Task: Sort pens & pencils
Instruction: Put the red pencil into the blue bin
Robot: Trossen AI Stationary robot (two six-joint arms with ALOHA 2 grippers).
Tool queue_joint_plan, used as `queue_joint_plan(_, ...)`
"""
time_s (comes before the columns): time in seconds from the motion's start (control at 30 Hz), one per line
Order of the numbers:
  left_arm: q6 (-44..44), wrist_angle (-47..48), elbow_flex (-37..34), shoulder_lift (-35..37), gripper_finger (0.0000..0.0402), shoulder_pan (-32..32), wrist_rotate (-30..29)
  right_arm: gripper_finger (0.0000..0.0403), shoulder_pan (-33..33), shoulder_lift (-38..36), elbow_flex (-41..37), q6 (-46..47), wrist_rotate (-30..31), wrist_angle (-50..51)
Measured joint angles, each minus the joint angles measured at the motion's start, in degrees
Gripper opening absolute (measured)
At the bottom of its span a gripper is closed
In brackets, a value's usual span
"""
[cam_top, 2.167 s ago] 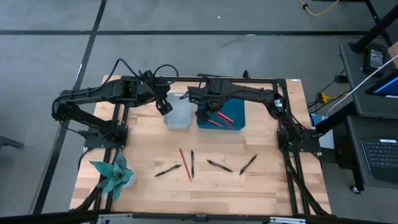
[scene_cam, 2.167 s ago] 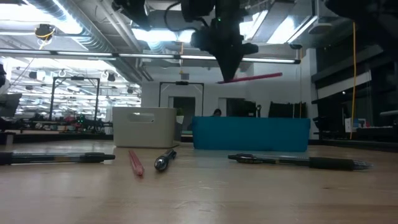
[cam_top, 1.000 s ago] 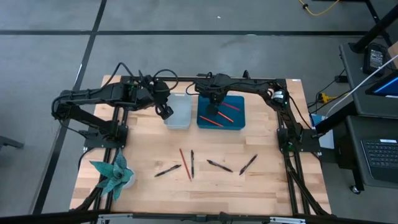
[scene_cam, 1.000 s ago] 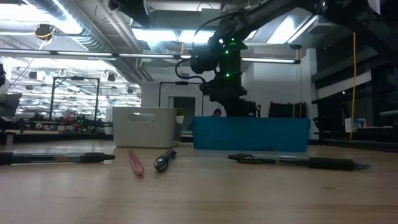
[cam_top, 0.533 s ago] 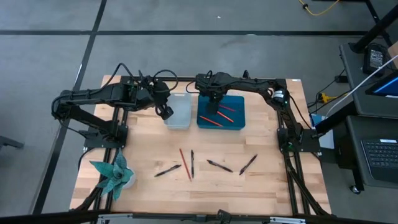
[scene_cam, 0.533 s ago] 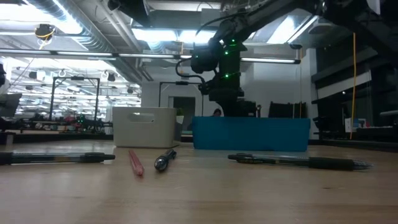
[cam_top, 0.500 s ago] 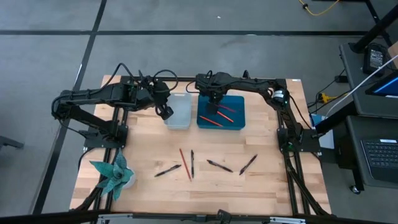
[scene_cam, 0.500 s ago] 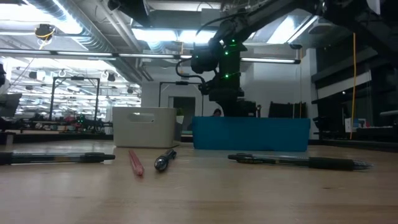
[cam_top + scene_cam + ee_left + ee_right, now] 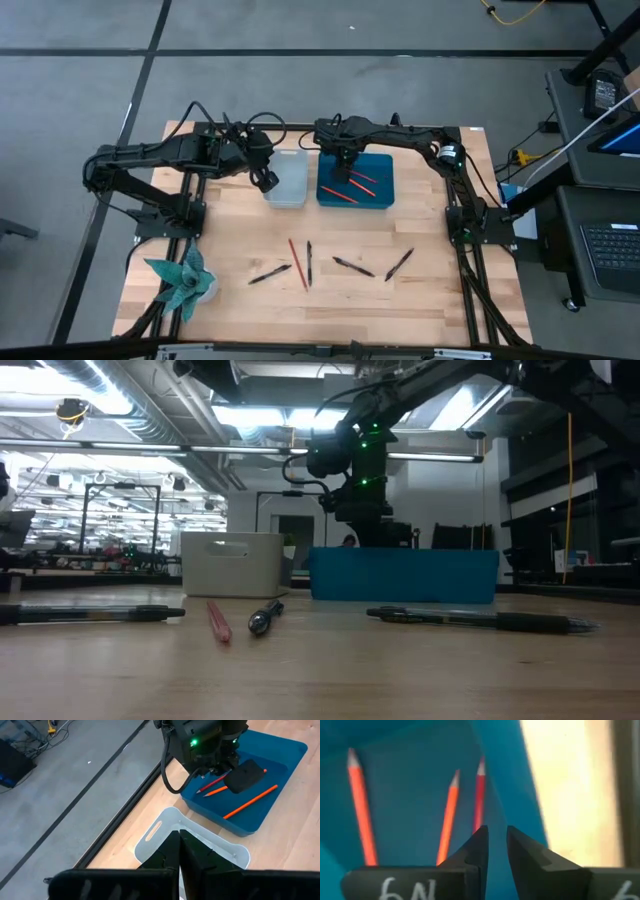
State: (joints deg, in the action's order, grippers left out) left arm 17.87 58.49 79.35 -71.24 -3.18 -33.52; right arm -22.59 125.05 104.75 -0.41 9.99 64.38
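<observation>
My right end effector (image 9: 495, 842) hangs low inside the blue bin (image 9: 378, 192), its fingers parted by a narrow gap with nothing between them. Just beyond the fingertips lie three pencils on the bin's floor: a red pencil (image 9: 480, 795) in line with the gap, an orange pencil (image 9: 449, 815) beside it, and another orange pencil (image 9: 360, 805) farther off, all tips pointing away from me. In the left wrist view the same three lie in the blue bin beside my right fingers.

My left end effector (image 9: 179, 852) is pressed shut and empty, hovering at the edge of the white bin (image 9: 287, 180), which stands just beside the blue one at the far side of the worktop (image 9: 400, 300). I see nothing inside the white bin.

Nearer the front of the worktop, well apart from both bins, lie a loose red pencil (image 9: 296, 263) and four dark pens: one (image 9: 269, 273), one (image 9: 310, 262), one (image 9: 353, 266) and one (image 9: 399, 263). A teal potted plant (image 9: 183, 280) sits at the left front corner.
</observation>
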Motion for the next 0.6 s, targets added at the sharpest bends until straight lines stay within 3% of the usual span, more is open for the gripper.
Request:
queue_joint_plan(0.2, 0.0, 0.11, 0.0, 0.0, 0.0, 0.0, 0.0, 0.0071, 2.29, 0.0, 0.07, 3.65, -7.57, 5.27)
queue_joint_plan(0.6, 1.07, 2.97, -1.57, -0.02, 0.0, 0.0, -0.05, 0.0072, 9.13, 0.0, 0.07, 12.52, -0.36, 19.44)
